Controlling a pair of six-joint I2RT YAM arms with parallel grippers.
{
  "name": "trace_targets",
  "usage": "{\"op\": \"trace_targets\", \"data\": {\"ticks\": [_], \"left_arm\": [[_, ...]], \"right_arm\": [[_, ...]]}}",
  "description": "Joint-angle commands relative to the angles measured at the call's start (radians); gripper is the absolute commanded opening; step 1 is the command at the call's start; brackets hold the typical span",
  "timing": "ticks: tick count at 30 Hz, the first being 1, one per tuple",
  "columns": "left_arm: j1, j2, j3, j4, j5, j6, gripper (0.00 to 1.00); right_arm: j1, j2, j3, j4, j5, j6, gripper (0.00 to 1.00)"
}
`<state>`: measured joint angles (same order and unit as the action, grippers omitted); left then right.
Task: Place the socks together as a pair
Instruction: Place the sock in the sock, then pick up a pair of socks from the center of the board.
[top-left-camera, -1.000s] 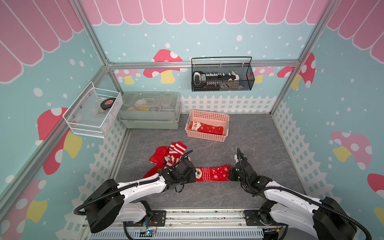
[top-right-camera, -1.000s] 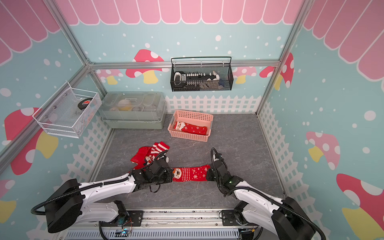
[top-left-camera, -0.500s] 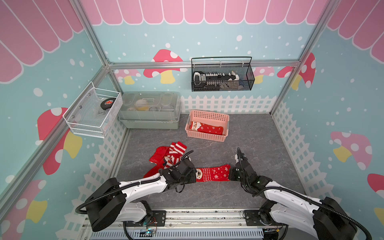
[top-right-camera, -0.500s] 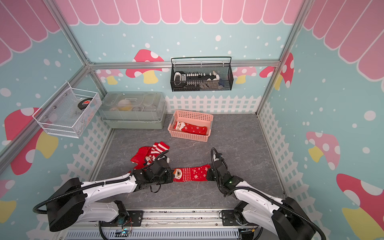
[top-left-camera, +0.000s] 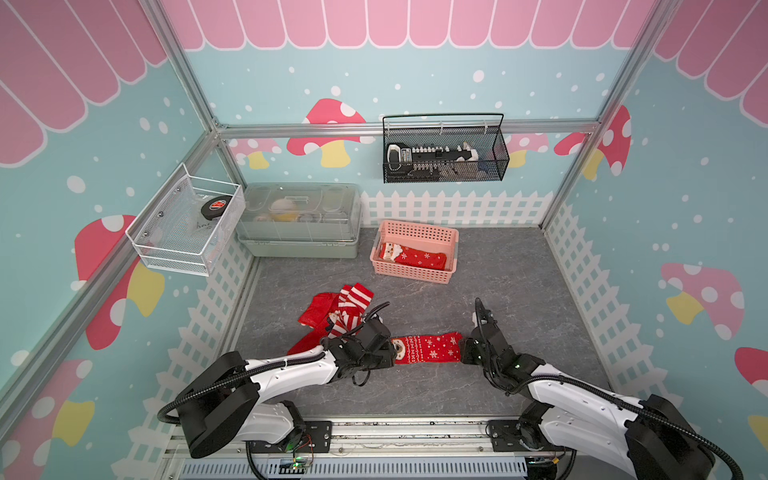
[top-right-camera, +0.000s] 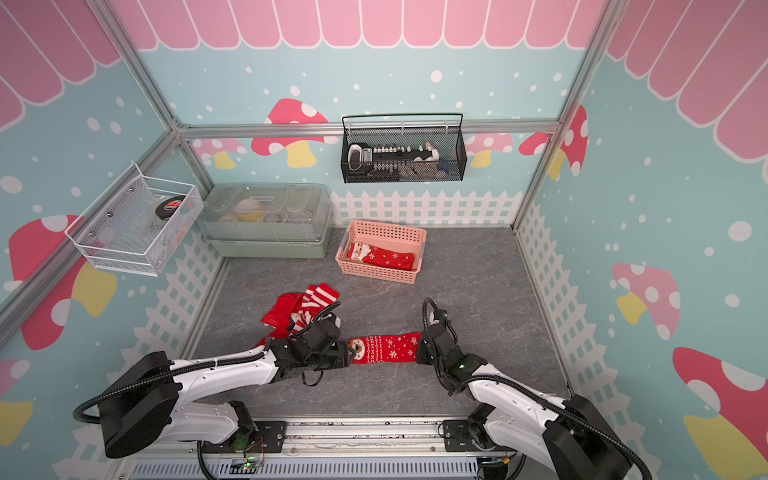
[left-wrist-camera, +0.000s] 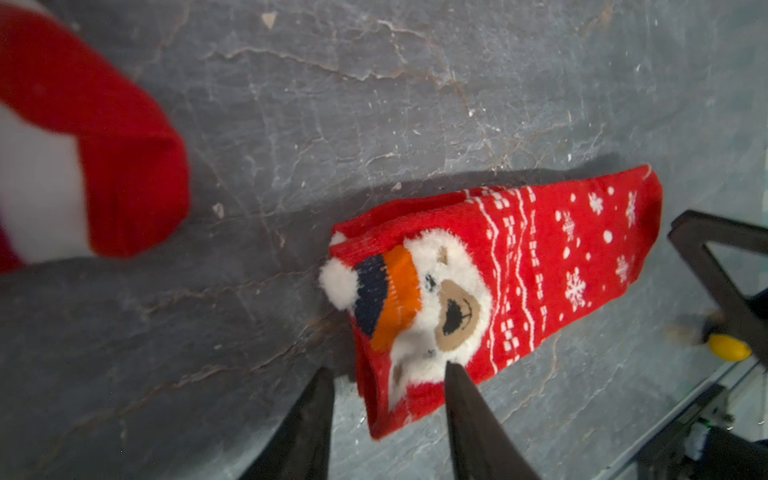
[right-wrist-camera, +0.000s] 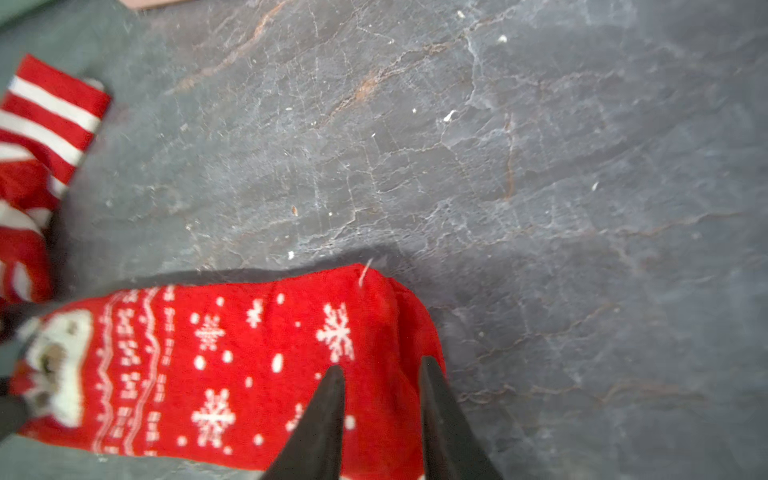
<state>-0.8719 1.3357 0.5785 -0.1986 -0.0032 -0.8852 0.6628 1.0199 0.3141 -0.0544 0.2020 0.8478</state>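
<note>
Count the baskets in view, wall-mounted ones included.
3: a pink basket on the table holding a sock, a white wire basket on the left wall, a black mesh basket on the back wall. None seems hidden.

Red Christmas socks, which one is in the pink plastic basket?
The red snowflake sock with the Santa face, alone inside the pink perforated basket; the rest lie on the grey floor.

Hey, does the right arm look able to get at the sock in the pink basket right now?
Probably yes: the pink basket is open-topped, the sock lies uncovered inside, and nothing stands between it and the right gripper.
</note>
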Motion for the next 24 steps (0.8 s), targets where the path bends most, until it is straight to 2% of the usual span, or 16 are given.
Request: {"op": "trace_targets", "data": {"ticks": [1, 4, 7, 18, 24], "left_arm": [[0.000, -0.029, 0.031, -0.064, -0.064, -0.012, 0.54], [0.001, -0.038, 0.032, -0.078, -0.077, -0.018, 0.58], [0.005, -0.039, 0.035, -0.069, -0.065, -0.036, 0.59], [0.014, 0.083, 0.026, 0.043, -0.032, -0.115, 0.59], [0.021, 0.171, 0.041, 0.087, 0.011, -0.142, 0.58]], "right_arm": [[0.001, 0.007, 0.011, -0.066, 0.044, 0.010, 0.47], [0.001, 0.000, 0.012, -0.060, 0.034, 0.007, 0.60], [0.000, 0.007, 0.012, -0.043, 0.013, 0.001, 0.65], [-0.003, 0.111, 0.025, -0.013, -0.028, 0.003, 0.65], [-0.005, 0.159, 0.030, 0.021, -0.062, 0.005, 0.56]]}}
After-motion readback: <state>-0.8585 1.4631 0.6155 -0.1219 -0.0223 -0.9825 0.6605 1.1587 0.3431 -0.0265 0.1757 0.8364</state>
